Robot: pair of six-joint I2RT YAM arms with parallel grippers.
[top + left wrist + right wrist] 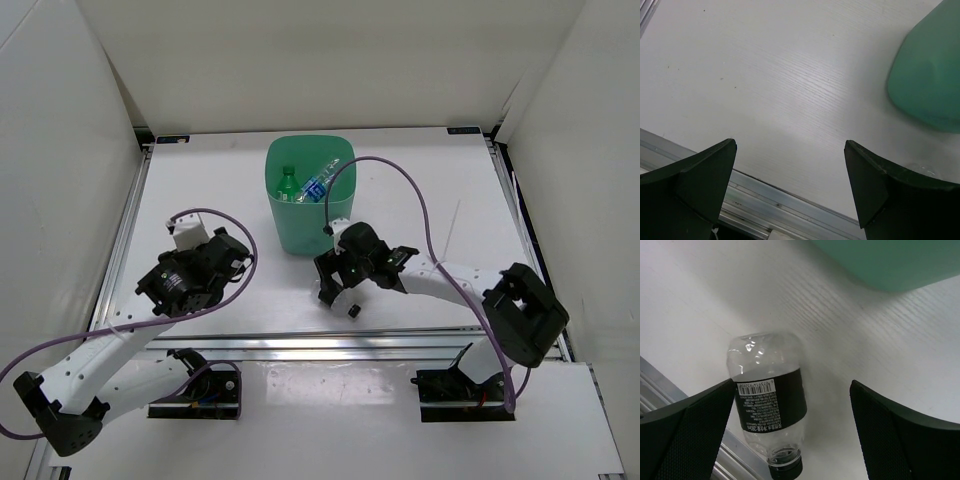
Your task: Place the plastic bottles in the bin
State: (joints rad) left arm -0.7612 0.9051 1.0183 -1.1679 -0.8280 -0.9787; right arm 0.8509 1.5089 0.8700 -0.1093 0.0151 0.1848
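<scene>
Overhead view: tall mint-green plastic bin (305,232) stands upright on the white table (450,200), upper centre of frame. Two bottles are visible inside it: a green plastic bottle (288,183) on the left and a clear bottle with a blue label (318,187) slanting beside it.

Right end effector (792,385): jaws wide apart, gripping nothing. It sits just below the bin in the overhead view, centre of frame. In the right wrist view, a clear plastic bottle with a dark label and black cap (770,410) lies on its side on the table between the fingers, cap toward the bottom edge. It lies close to the finger at frame left and apart from the other; contact cannot be judged. The bin wall fills the upper right of that view.

Left end effector (790,150): jaws wide apart, holding nothing, bare table between the fingers. The bin shows at the right edge of the left wrist view.
</scene>
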